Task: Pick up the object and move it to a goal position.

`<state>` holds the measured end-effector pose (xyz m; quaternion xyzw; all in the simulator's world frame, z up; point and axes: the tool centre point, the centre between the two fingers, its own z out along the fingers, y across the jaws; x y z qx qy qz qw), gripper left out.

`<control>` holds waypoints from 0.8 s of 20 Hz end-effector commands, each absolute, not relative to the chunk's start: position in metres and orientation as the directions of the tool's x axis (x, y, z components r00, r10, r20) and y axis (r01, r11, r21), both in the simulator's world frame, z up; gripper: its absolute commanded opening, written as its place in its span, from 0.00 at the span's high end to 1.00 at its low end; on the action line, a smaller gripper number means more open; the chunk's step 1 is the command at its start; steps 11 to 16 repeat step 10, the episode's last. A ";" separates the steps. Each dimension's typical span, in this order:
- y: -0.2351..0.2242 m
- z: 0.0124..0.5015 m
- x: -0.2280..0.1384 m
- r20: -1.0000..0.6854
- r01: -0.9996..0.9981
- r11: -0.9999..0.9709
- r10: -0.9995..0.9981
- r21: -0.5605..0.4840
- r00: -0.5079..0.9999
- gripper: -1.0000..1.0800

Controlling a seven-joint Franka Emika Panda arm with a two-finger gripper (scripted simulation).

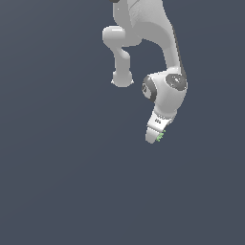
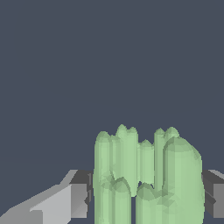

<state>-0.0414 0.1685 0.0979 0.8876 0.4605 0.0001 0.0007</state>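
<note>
In the wrist view the small, pale-green, opaque object with a lumpy, many-lobed outline (image 2: 146, 179) fills the space between the two grey finger pads (image 2: 78, 199) of the white end effector (image 2: 146, 205). Each pad stands right against a side of the green body, so the end effector is spread wide around the object and appears to hold it. The lobes stick out well beyond the fingertips, and that is the first risk: the pads seem to bear on rounded, uneven bumps, not on flat faces, so the grip may rest on only a few high spots. A quick swing or a sudden stop could let the piece twist or slide out.

Farther off, the exterior view shows the white, glossy, jointed arm (image 1: 165, 81) reaching down with the end effector (image 1: 156, 136) at its tip and a speck of the green object (image 1: 161, 136) peeking from the side. Below and around it there is only plain dark grey-blue; no desk edge, corner or shadow shows, so I cannot place the object against the desk or tell how high it hangs. No goal marker is visible in either view. That is the second risk: a release made without a known height could drop the object and make it bounce away
</note>
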 end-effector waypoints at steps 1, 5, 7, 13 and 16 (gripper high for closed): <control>0.186 0.113 -0.050 -0.001 0.818 -0.575 0.818 0.002 0.575 1.00; 0.207 0.130 -0.059 -0.001 0.818 -0.575 0.818 0.002 0.575 1.00; 0.214 0.136 -0.061 -0.001 0.818 -0.575 0.818 0.001 0.575 1.00; 0.217 0.139 -0.062 -0.001 0.818 -0.575 0.818 0.001 0.575 1.00; 0.217 0.139 -0.062 -0.001 0.818 -0.575 0.818 0.001 0.575 1.00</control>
